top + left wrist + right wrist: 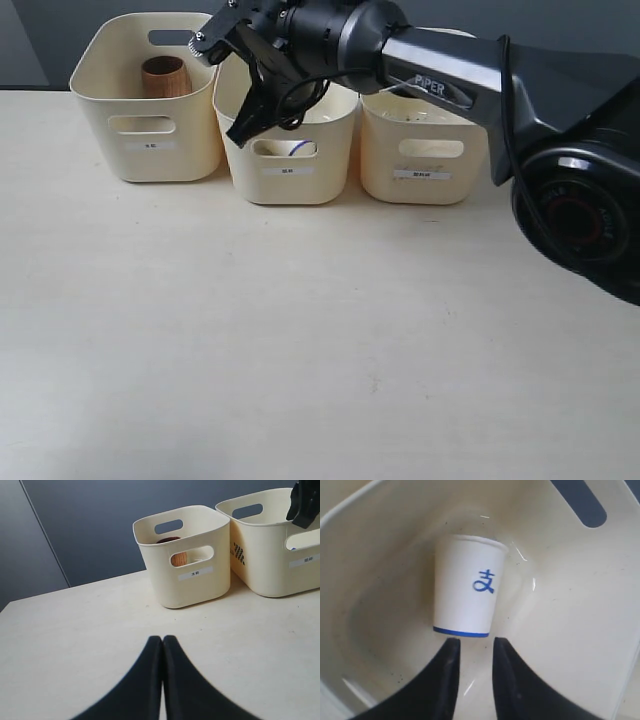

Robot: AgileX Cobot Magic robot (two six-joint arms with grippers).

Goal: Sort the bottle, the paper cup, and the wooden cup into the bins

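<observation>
The paper cup (467, 592) is lying on its side on the floor of the middle bin (290, 150); it is white and tapered, with a blue band around its base and a blue character printed on its side; in the exterior view only a sliver of it is showing through the bin's front handle cut-out. The wooden cup (165, 77), reddish-brown with visible grain, is standing upright in the left bin (150, 100); the right bin (425, 150) is sitting just beside the middle one. Each bin is carrying a small white front label; the writing is too small to read. The right arm (440, 75), marked "PIPER", is reaching across to hang over the middle bin; the right gripper (475, 652) is pointing down into it, jaws narrowly parted and holding nothing, just clear of the cup's base. The left gripper (162, 645) is hovering low over the table (300, 350), its fingers pressed together, empty.
</observation>
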